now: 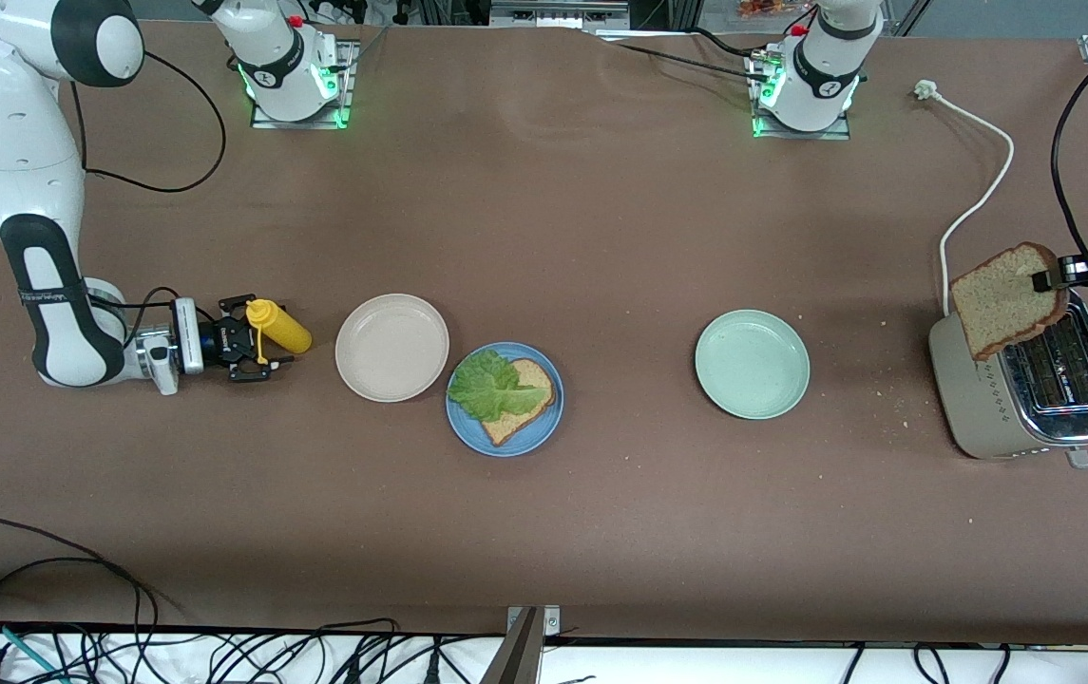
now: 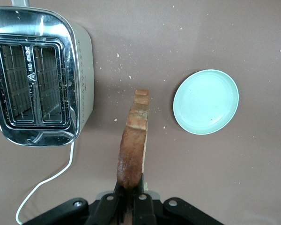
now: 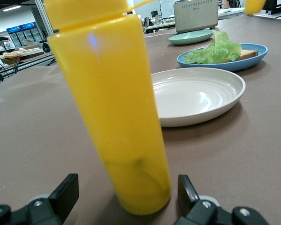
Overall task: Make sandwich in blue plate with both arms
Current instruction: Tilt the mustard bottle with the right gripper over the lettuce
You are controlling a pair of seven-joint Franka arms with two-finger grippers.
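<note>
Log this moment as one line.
left pincer: shut on brown toast slice over silver toaster | right pincer: open around yellow squeeze bottle

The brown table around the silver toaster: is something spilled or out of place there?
Yes. Pale bread crumbs lie scattered on the brown table between the silver toaster and the pale mint-green plate. The toaster's white cord lies unplugged, its plug on the table. Nothing else looks odd.
</note>
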